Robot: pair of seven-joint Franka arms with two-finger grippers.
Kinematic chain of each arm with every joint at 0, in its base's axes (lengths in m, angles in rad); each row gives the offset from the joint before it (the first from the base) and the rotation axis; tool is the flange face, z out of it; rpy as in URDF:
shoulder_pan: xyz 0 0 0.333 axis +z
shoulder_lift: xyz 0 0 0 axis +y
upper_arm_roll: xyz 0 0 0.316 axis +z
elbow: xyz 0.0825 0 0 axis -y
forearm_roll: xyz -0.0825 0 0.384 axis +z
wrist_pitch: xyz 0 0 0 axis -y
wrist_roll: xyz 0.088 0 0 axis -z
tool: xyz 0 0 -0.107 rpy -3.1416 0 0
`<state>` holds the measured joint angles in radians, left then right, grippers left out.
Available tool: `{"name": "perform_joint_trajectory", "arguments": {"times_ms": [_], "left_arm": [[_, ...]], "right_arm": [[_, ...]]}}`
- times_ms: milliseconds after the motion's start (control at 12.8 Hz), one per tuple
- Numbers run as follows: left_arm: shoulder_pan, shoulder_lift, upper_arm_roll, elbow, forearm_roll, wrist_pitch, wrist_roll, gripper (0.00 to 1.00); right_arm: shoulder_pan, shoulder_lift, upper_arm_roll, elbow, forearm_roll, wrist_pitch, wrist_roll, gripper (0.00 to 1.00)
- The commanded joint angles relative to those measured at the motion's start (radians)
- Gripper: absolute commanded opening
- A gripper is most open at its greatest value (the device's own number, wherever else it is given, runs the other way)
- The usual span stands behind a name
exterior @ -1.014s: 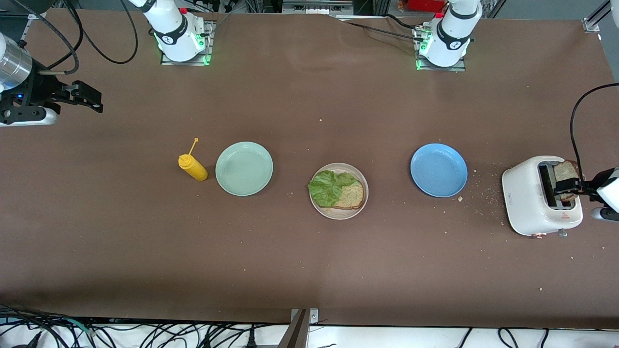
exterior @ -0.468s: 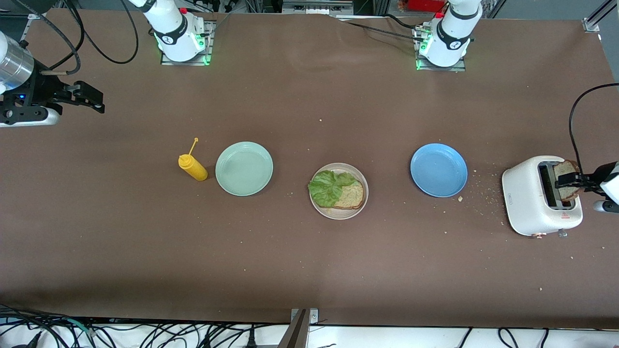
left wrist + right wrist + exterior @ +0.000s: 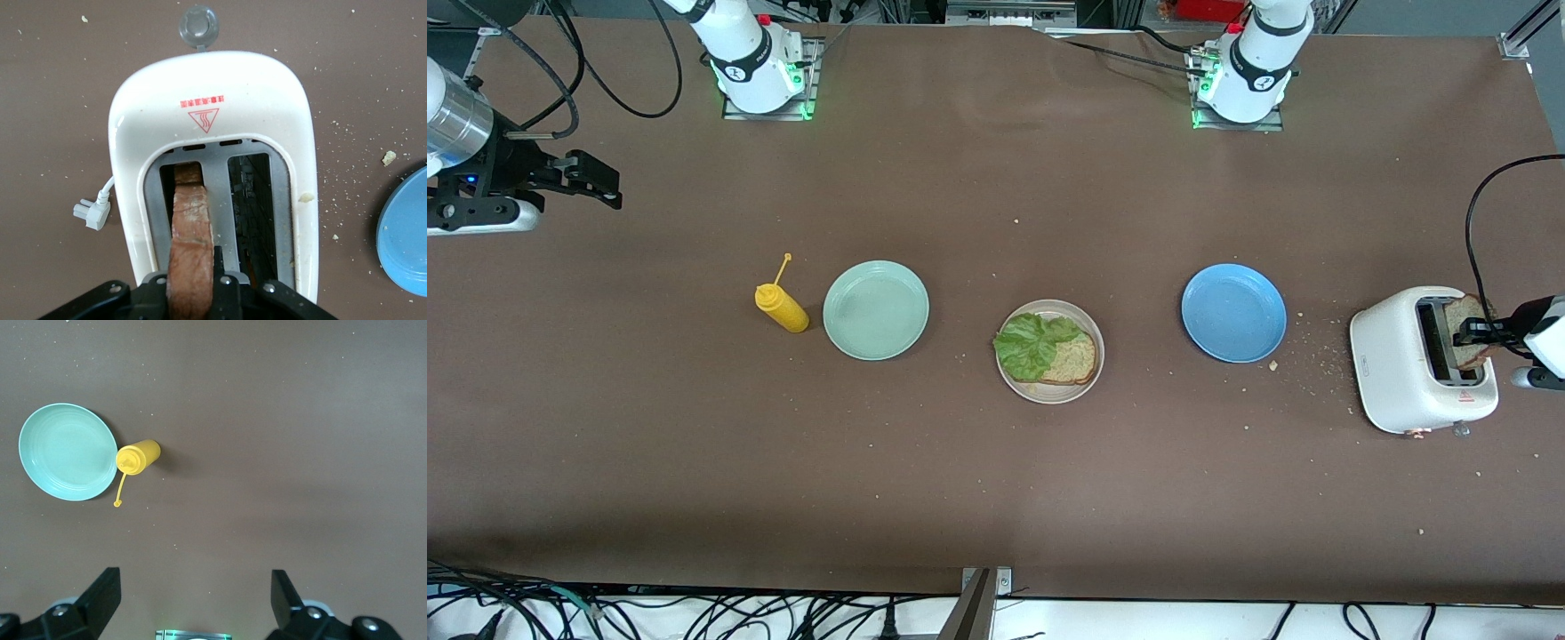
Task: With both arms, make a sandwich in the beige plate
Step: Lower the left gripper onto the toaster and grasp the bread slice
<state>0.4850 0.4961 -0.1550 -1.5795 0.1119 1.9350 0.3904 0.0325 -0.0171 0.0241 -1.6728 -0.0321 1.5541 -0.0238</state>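
Observation:
The beige plate (image 3: 1050,398) sits mid-table with one brown bread slice (image 3: 1076,360) on it and a green lettuce leaf (image 3: 1030,343) partly over that slice. At the left arm's end stands a white toaster (image 3: 1398,366) (image 3: 207,87). A second bread slice (image 3: 1467,322) (image 3: 191,220) stands upright in one of its slots. My left gripper (image 3: 1481,337) (image 3: 193,270) is shut on the top of that slice. The toaster's other slot is empty. My right gripper (image 3: 609,189) (image 3: 197,587) hangs open over bare table at the right arm's end, holding nothing.
A blue plate (image 3: 1233,313) (image 3: 408,247) lies between the toaster and the beige plate, with crumbs scattered around it. A mint-green plate (image 3: 876,310) (image 3: 67,451) and a yellow squeeze bottle (image 3: 781,308) (image 3: 137,458) stand toward the right arm's end. The toaster's loose plug (image 3: 93,213) lies beside it.
My left gripper has closed from open onto the bread slice in the toaster. The right gripper has drifted very slightly and stays open.

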Motion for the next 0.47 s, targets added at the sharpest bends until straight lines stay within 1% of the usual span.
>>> {"name": "perform_joint_trajectory", "arguments": {"times_ms": [0, 234, 390], "left_arm": [[0.009, -0.016, -0.009, 0.013, -0.017, -0.017, 0.004, 0.00], [0.007, -0.054, -0.012, 0.038, -0.015, -0.065, 0.005, 0.00], [0.001, -0.080, -0.018, 0.079, -0.023, -0.135, 0.005, 0.00]], "right_arm": [[0.003, 0.006, -0.003, 0.005, 0.012, 0.001, -0.002, 1.00], [0.004, 0.006, -0.001, 0.005, 0.014, 0.003, -0.002, 1.00], [0.004, 0.006, 0.000, 0.005, 0.015, 0.004, -0.002, 1.00]]}}
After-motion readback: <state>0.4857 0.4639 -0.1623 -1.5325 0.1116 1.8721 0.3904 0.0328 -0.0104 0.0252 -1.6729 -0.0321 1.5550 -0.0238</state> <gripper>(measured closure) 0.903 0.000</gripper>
